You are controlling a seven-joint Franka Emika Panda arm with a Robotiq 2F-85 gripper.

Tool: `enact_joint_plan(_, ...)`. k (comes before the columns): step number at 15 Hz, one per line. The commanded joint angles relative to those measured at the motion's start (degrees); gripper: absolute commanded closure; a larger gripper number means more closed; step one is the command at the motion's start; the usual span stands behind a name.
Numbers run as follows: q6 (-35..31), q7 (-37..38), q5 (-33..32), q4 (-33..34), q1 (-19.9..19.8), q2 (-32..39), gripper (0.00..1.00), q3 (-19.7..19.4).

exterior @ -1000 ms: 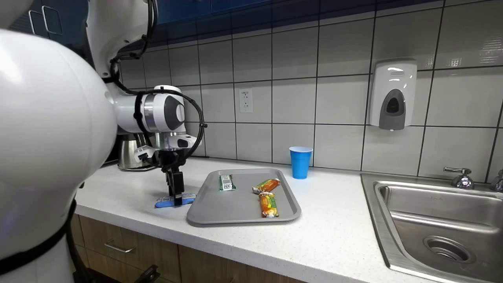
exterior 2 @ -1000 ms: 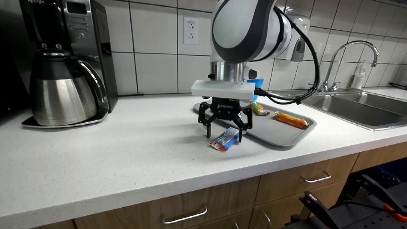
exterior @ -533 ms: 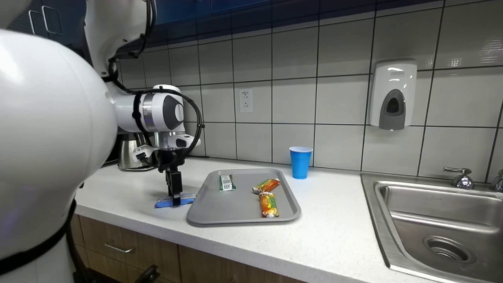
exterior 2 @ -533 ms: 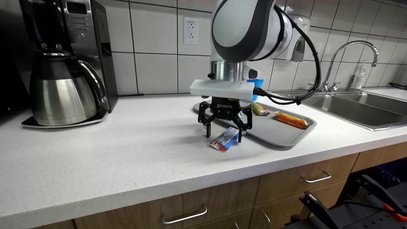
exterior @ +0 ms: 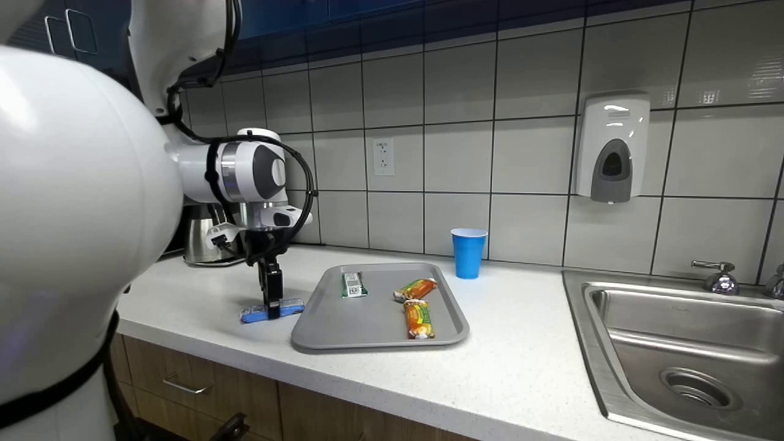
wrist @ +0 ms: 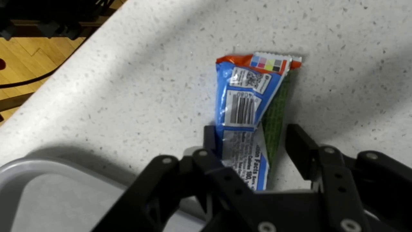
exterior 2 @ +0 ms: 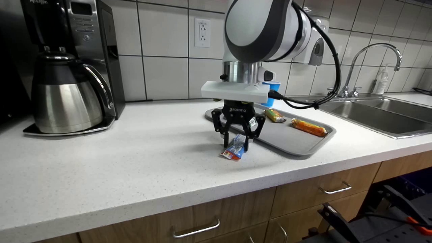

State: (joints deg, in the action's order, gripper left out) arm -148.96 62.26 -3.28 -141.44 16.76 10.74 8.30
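Straddling the snack bar point(wrist: 241, 108) with my gripper point(exterior 2: 236, 147): jaws at middling width, one finger close by the wrapper, visible gap at the other, so I judge no grip yet. Bar lies on the counter point(exterior 2: 135, 162), just beside the edge of the tray point(exterior: 367, 323) facing the coffee maker point(exterior 2: 69, 72). I'd centre before squeezing, keep fingertips low; wrapper looks slick, could twist.
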Motion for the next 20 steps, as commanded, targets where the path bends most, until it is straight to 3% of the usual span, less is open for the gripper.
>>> enact_joint_plan(1,-0.33,1.03,0.97,-1.29,0.16,-1.94,0.73,0.36)
enact_joint_plan(3,-0.33,1.07,0.90,-1.43,0.17,-2.22,0.82,0.39)
enact_joint_plan(13,0.63,5.33,-1.22,-2.99,-0.21,-7.65,0.87,0.01)
enact_joint_plan(20,1.01,6.20,-0.59,-5.45,-2.66,-13.20,0.90,0.40)
